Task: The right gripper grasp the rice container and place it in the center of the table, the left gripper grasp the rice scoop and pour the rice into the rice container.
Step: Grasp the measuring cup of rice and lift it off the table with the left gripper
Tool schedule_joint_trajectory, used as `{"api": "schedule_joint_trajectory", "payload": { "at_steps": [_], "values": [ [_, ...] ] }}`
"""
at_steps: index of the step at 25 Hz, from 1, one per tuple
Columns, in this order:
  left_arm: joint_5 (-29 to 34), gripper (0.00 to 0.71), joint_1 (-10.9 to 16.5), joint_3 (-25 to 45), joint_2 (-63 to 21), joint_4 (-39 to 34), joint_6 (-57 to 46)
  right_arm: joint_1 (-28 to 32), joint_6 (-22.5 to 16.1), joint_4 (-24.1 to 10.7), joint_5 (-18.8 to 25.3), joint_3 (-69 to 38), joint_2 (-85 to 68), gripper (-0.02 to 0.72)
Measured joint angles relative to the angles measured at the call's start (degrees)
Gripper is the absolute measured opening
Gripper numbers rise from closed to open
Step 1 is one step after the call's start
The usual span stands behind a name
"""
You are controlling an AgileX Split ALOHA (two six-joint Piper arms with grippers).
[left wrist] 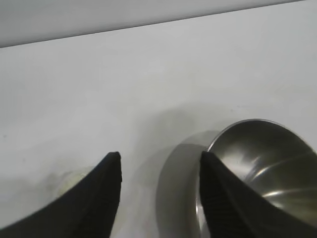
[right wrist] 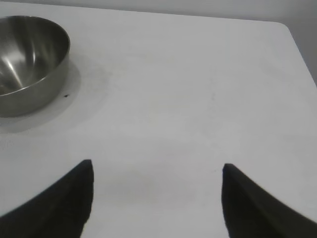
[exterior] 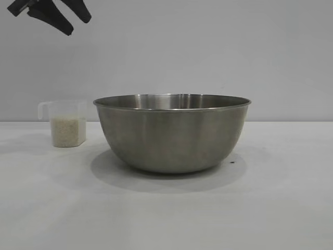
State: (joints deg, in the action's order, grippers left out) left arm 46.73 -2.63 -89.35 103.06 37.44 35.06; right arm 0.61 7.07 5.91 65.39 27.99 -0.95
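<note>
The rice container (exterior: pixel 171 134) stood mid-table (exterior: pixel 166 208), well apart from the right gripper (right wrist: pixel 156 198), whose jaws were spread and empty. Below the left gripper (exterior: pixel 54 15), also spread and empty, stood the rice scoop (exterior: pixel 65 124), probably light and slippery; its side handle seemed the best hold.

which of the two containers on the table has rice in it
The small clear rice scoop, left of the bowl: white grains fill its lower half. The big steel rice container looks empty.
</note>
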Motion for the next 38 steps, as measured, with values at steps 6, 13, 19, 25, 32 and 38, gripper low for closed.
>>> {"api": "schedule_joint_trajectory", "payload": {
  "at_steps": [6,13,19,25,32,38],
  "values": [
    [1.5,0.355,0.0,0.0,-3.4,-5.3,-3.6,0.0,-0.1,0.0,0.0,0.0,0.0,0.475],
    [3.1,0.355,0.0,2.0,-6.5,-9.6,-5.5,0.0,0.0,0.0,0.0,0.0,0.0,0.475],
    [2.4,0.355,0.0,7.5,-10.1,-15.3,-6.8,0.0,0.0,0.0,0.0,0.0,0.0,0.475],
    [1.3,0.355,0.0,10.5,-11.7,-20.5,-9.3,0.0,0.0,0.0,0.0,0.0,0.0,0.475],
    [-1.6,0.355,-0.9,10.9,-12.6,-25.1,-14.7,0.0,-0.1,0.0,0.0,0.0,0.0,0.475],
    [-6.0,0.355,-2.7,12.2,-13.4,-29.9,-22.1,0.0,-0.1,0.1,0.0,0.0,0.0,0.475]
  ]
}}
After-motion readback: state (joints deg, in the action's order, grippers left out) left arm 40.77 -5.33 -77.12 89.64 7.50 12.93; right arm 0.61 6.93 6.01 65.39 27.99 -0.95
